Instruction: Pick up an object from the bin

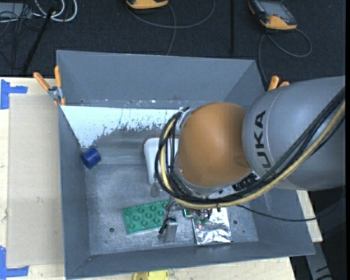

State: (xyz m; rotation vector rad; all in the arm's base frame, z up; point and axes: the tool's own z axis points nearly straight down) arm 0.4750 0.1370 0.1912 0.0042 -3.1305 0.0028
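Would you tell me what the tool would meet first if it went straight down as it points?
Likely the tool meets the green studded plate at its right edge, or bin floor beside it; depth unclear.

The arm (291, 139) hides half the white object (151, 155); green plate (141, 217) partly covered.

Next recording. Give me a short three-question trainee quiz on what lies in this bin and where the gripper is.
1. True or false: the blue cylinder lies near the left wall of the bin, well apart from the gripper.
2. Which thing lies closest to the gripper, on its left in the view? A) green studded plate B) red ball C) yellow sponge
3. What does the crumpled sheet just right of the gripper look made of?
Key: 1 true; 2 A; 3 silver foil.
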